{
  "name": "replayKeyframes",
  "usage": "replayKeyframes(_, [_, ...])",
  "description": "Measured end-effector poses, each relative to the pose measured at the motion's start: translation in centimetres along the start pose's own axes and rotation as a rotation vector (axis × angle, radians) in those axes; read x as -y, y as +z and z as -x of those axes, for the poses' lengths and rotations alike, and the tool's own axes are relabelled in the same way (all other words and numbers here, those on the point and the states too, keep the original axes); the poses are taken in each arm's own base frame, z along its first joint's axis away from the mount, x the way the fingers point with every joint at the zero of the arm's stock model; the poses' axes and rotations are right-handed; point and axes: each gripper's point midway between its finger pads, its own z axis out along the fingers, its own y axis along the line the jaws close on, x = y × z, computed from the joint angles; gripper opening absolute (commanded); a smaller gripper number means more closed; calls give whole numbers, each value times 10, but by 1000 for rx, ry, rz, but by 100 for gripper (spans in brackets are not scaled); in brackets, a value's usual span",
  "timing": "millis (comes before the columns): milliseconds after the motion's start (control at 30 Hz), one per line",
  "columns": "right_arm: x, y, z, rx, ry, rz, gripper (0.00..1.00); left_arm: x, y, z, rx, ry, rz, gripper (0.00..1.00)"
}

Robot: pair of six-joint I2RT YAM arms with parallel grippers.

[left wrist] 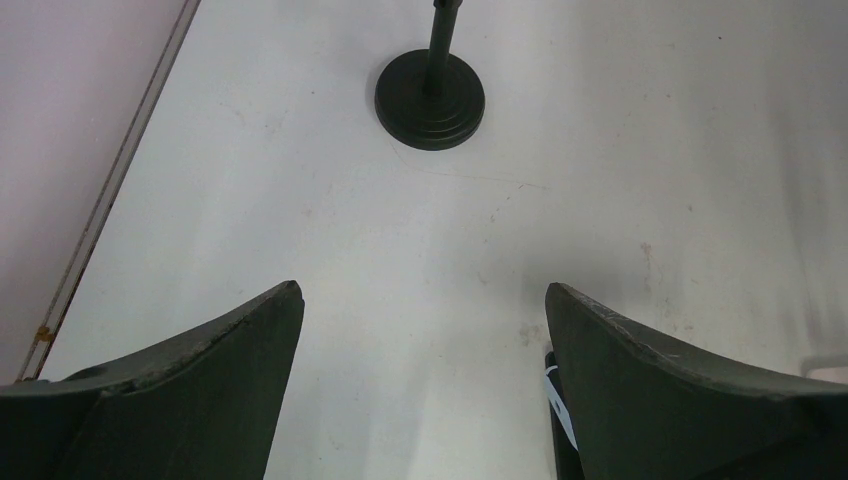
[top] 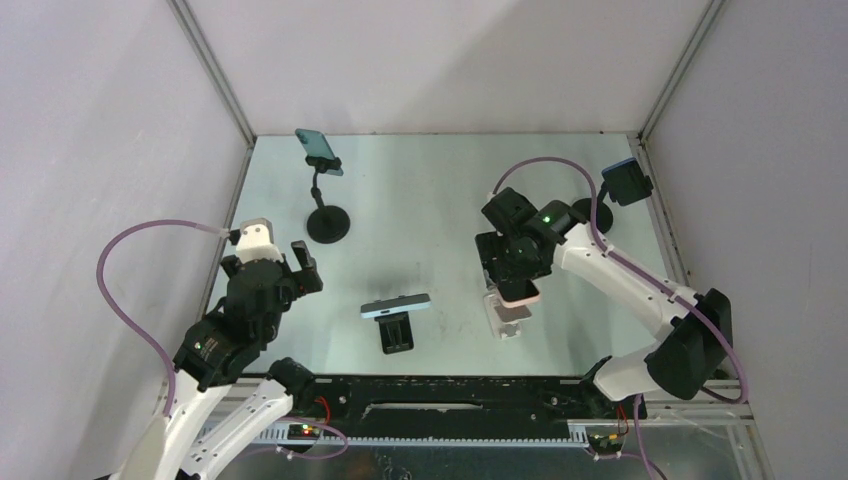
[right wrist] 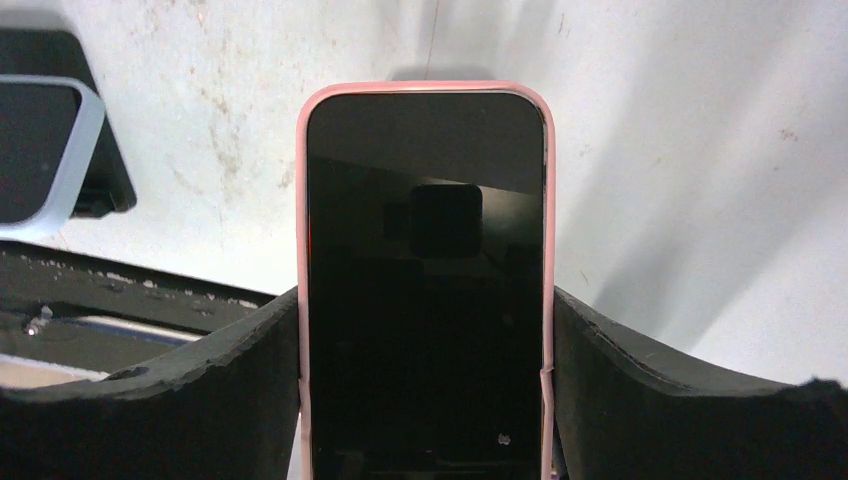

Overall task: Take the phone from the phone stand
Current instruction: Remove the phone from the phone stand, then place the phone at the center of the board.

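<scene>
You are viewing a pale table [top: 440, 190] enclosed by plain walls, with both arms reaching over it from the near edge. The right arm [top: 625, 280] is extending toward the centre-right of the table. The left arm [top: 215, 345] is hovering over the left side.

The right gripper [right wrist: 425, 300] is clamping the pink phone [right wrist: 425, 200]. One finger is pressing on each long edge of the case, and the dark screen is facing the wrist camera. In the top view the pink phone is sitting at the head of the white stand [top: 509, 322], right of table centre. You cannot tell from these views whether the phone is resting in the stand or is just clear of it.

The left gripper [left wrist: 422, 290] is hanging over bare table with its jaws wide apart, holding nothing. The round base of the gooseneck stand [left wrist: 430, 100] is lying ahead of it, well apart.

The gooseneck stand is standing at the back left and carrying a teal phone [top: 318, 148]. A black stand [top: 397, 337] near the front centre is carrying a blue phone [top: 396, 307] laid crosswise. A dark phone [top: 628, 182] is sitting raised off the table at the back right corner.
</scene>
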Motion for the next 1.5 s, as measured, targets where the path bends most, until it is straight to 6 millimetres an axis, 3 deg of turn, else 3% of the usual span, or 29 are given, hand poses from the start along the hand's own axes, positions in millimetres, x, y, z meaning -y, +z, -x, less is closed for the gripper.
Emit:
replayKeyframes(333, [10,31,40,48,20,-14,66,0,0,0,-1,1,-3,98])
replayKeyframes(667, [25,87,100,167,103,-44,72,2,0,-1,-5,4,-14,98])
replayKeyframes(833, [29,121,120,202,128,-58,74,4,1,-3,-8,11,-21,98])
replayKeyframes(1033, [33,151,128,206,146,-61,76,4,2,-6,-16,21,-25,98])
replayKeyframes(1400, [42,183,120,168,191,-39,87,4,2,-6,-16,17,-26,98])
replayKeyframes(1500, [41,185,126,185,200,-25,92,3,1,-5,-11,13,-27,98])
